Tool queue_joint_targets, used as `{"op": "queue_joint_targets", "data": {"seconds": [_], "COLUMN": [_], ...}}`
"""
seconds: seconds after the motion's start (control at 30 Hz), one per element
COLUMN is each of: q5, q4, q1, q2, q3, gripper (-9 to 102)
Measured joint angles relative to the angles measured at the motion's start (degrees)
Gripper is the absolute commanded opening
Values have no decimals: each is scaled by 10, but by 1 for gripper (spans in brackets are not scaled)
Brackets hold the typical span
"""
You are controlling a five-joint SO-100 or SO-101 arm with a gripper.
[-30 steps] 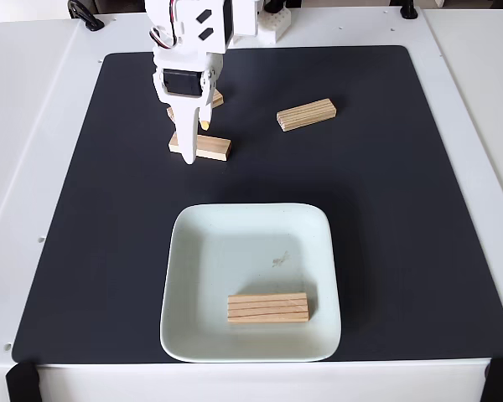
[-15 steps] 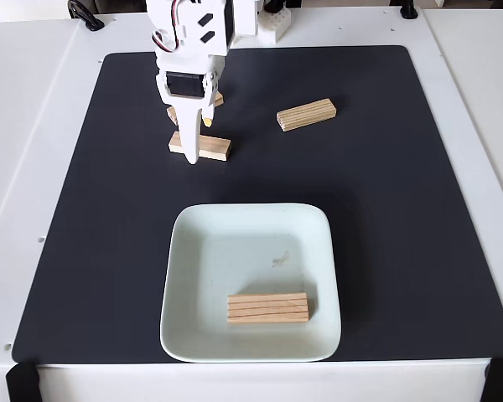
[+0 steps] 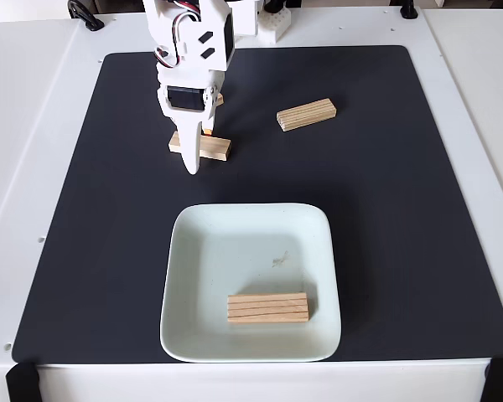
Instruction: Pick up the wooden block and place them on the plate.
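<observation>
I have gripper (image 3: 194,159) upper left of frame, over block (image 3: 214,148) on mat (image 3: 386,209); cannot tell if jaws clamp it. One block (image 3: 267,307) already on plate (image 3: 193,276). Next: confirm grip, lift, carry down-frame to plate.

Pretty bright, even, diffuse light from above. Shadows are soft and faint, barely visible against the black mat (image 3: 386,251). The white table (image 3: 33,126) looks close to blown out. Focus is sharp throughout, with no obvious edge distortion.
</observation>
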Motion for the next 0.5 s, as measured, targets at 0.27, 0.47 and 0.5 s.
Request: {"op": "queue_joint_targets", "data": {"seconds": [0.27, 0.47, 0.5], "q5": [0, 0, 0], "q4": [-1, -1, -1], "q1": [0, 0, 0], "q2": [0, 0, 0], "q3": [0, 0, 0], "gripper": [32, 29, 26]}}
